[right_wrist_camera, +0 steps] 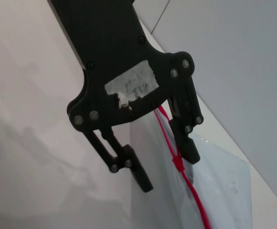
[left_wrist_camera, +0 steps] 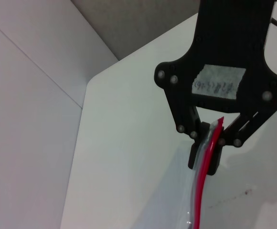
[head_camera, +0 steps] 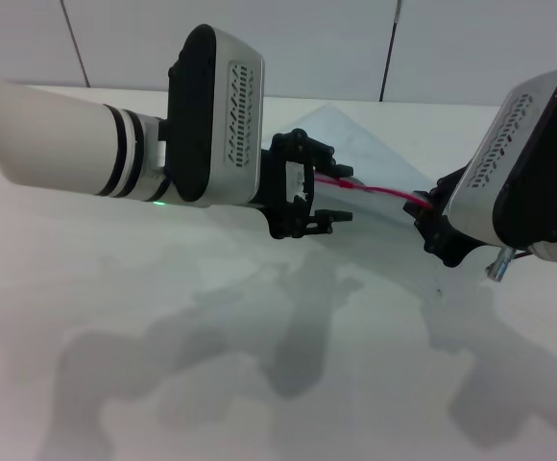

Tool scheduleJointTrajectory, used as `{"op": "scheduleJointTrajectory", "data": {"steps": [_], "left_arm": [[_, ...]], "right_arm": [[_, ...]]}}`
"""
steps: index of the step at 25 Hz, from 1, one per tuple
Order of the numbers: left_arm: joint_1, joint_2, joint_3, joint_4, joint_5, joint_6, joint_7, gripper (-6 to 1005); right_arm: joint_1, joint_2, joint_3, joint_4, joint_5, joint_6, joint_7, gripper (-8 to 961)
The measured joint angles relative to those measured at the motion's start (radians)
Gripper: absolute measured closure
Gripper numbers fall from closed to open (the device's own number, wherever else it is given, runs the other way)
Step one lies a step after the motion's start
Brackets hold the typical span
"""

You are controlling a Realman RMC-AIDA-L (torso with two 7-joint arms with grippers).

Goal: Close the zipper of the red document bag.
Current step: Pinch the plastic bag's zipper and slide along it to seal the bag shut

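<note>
The red document bag point(head_camera: 355, 139) is a translucent pouch, its red zipper point(head_camera: 375, 190) edge stretched between my two grippers above the white table. My left gripper point(head_camera: 341, 195) is open, one finger on each side of the zipper strip. The right wrist view shows this left gripper point(right_wrist_camera: 169, 169) from close up, with the zipper point(right_wrist_camera: 193, 195), a small red tab point(right_wrist_camera: 176, 162) and the bag point(right_wrist_camera: 224, 186) between its spread fingers. My right gripper point(head_camera: 427, 216) holds the strip's other end. In the left wrist view that right gripper point(left_wrist_camera: 206, 152) is shut on the zipper point(left_wrist_camera: 200, 191).
The white table point(head_camera: 211, 336) stretches wide in front of both arms, with only their shadows on it. A grey panelled wall point(head_camera: 307, 38) stands behind. The table's far corner point(left_wrist_camera: 93, 78) shows in the left wrist view.
</note>
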Motion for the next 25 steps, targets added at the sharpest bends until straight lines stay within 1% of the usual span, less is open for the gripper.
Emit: {"op": "scheduleJointTrajectory", "data": {"steps": [3, 8, 18, 25], "left_arm": [[0.003, 0.000, 0.000, 0.000, 0.000, 0.002, 0.006, 512], [0.010, 0.000, 0.000, -0.009, -0.002, 0.035, 0.027, 609], [0.011, 0.000, 0.000, -0.029, -0.059, 0.037, 0.078, 618], [0.011, 0.000, 0.000, -0.038, -0.066, 0.032, 0.080, 624]], "right_arm": [[-0.001, 0.000, 0.000, -0.004, -0.001, -0.005, 0.001, 905], [-0.007, 0.001, -0.001, -0.020, -0.002, -0.017, 0.001, 904], [-0.010, 0.002, -0.003, -0.024, -0.007, -0.020, 0.002, 904], [-0.008, 0.002, -0.003, -0.018, -0.007, -0.020, 0.003, 903]]}}
